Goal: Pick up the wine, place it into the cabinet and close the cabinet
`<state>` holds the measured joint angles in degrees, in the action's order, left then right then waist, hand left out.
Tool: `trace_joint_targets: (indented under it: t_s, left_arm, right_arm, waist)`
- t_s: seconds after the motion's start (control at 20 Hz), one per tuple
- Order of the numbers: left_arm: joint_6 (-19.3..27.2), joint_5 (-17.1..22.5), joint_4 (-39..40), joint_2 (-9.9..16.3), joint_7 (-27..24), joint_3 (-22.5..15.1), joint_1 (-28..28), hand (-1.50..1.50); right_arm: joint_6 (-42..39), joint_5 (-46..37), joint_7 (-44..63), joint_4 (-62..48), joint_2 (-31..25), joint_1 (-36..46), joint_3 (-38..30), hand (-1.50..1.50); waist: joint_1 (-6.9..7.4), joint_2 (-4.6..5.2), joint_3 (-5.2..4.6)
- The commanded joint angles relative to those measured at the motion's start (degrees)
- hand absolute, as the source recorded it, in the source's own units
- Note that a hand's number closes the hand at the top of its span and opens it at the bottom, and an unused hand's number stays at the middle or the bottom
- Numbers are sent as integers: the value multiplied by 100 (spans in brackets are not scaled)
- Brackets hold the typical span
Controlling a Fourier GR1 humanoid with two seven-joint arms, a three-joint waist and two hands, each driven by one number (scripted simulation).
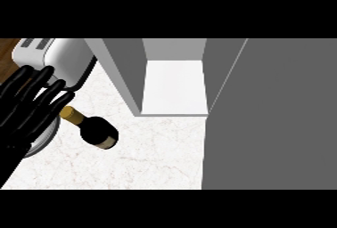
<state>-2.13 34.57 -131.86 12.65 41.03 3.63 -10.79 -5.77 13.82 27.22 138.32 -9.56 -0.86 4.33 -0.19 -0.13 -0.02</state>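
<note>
wine bottle (96,129) on the counter (158,151), gold neck pointing to ten o'clock (towards the left robot hand (30,107), fingers straight, open); cabinet (174,84) at one o'clock.

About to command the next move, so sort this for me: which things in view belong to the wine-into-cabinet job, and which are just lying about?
Job:
- wine bottle, on the counter
- cabinet, interior open
- cabinet door, swung open at right
- left hand, open, beside the bottle's neck

Lying about:
- toaster, back left
- plate, partly under the hand
</note>
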Motion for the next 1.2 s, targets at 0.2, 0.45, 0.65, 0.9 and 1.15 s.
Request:
trace_joint_targets:
  t_s: [0.2,0.45,0.65,0.9,1.15]
  left_arm:
    - [-286,821,230,452,175,959,-288,-150]
    - [-669,797,856,469,-76,1147,-65,-150]
    - [-570,1042,1356,801,239,1344,-497,-150]
    - [-1411,581,1947,382,-571,1102,56,-150]
    - [-2143,430,2885,427,-1036,1172,135,-150]
  right_arm:
    - [153,33,444,437,-5,303,-112,-150]
    - [150,22,457,854,74,-97,1,-150]
    - [30,-119,206,1140,143,-604,198,-150]
    - [-93,205,237,565,-10,-35,-290,-150]
    - [148,88,692,891,55,133,-58,-150]
  waist:
    - [12,7,1]
    - [-16,4,1]
    - [-79,-5,5]
    - [-19,13,1]
    - [-45,14,-3]
